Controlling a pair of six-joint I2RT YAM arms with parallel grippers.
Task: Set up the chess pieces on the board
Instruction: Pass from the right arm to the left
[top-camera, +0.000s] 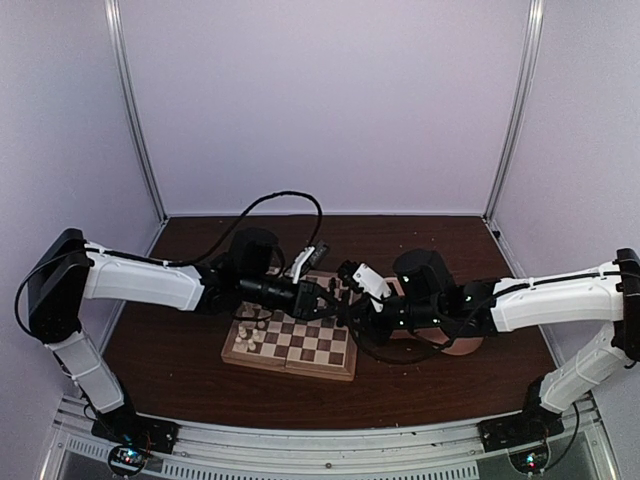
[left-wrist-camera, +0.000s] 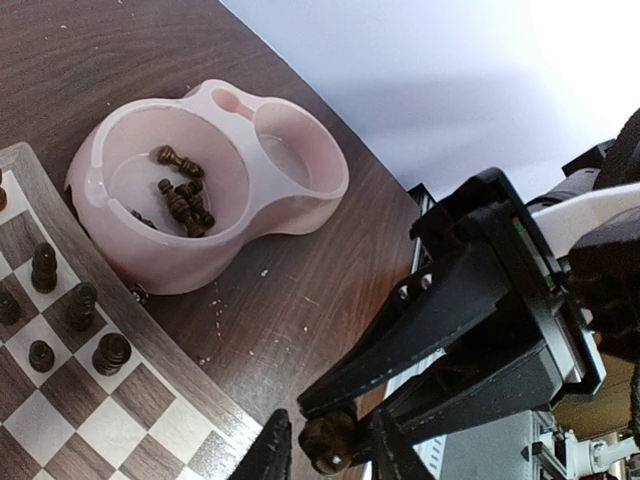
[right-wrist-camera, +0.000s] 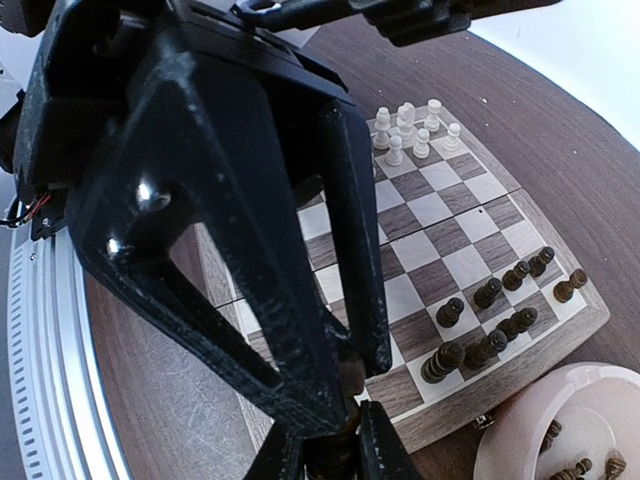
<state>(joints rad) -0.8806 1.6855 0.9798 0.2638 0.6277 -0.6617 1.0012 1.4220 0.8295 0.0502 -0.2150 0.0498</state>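
Above the board's (top-camera: 285, 364) right end my two grippers meet tip to tip around one dark brown chess piece (left-wrist-camera: 328, 440). My right gripper (right-wrist-camera: 330, 455) is shut on that piece (right-wrist-camera: 345, 385). My left gripper (left-wrist-camera: 330, 452) has its fingers on either side of the same piece, with a narrow gap still showing on one side. Several dark pieces (right-wrist-camera: 490, 335) stand on the board's far-right squares, and several cream pieces (right-wrist-camera: 405, 130) stand at its far corner. In the top view both grippers (top-camera: 338, 302) overlap above the board.
A pink double bowl (left-wrist-camera: 325, 185) sits on the table just past the board's (left-wrist-camera: 150, 345) edge, with several loose dark pieces (left-wrist-camera: 182, 200) in its larger basin. It also shows under my right arm in the top view, the bowl (top-camera: 462, 346) partly hidden.
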